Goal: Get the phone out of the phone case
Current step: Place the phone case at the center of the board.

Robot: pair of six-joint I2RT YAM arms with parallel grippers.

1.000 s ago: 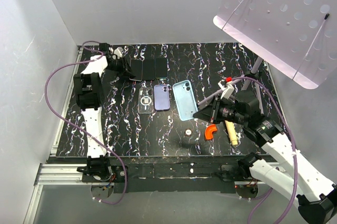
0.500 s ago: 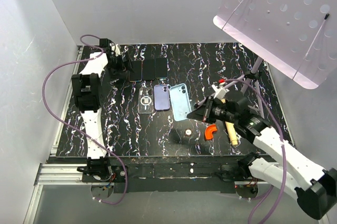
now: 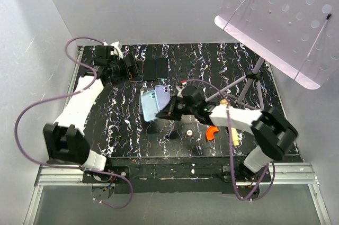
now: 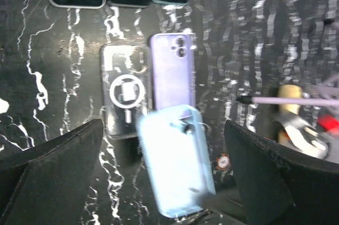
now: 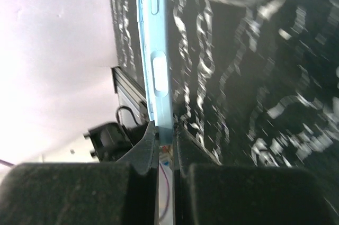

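Note:
My right gripper (image 3: 168, 109) is shut on the bottom edge of the light blue phone case (image 3: 151, 104) and holds it off the table, open side up. In the right wrist view the phone case (image 5: 159, 66) is edge-on between the pads, by the right gripper (image 5: 165, 129). The case is empty. From the left wrist view the phone case (image 4: 177, 167) appears blurred below my left gripper (image 4: 164, 124). The left gripper (image 3: 131, 69) hangs open and empty at the back left, apart from the case.
A purple phone (image 4: 171, 74) case and a clear case (image 4: 124, 90) lie side by side mid-table. A few dark phones (image 3: 156, 68) line the back. An orange piece (image 3: 212, 132), a wooden stick (image 3: 231, 132) and a small disc (image 3: 189, 133) lie right of centre, near a tripod (image 3: 249, 79).
The right arm has swung left, carrying the light blue case off the table and over the clear case. The left gripper has opened, and the left arm has shifted a little right.

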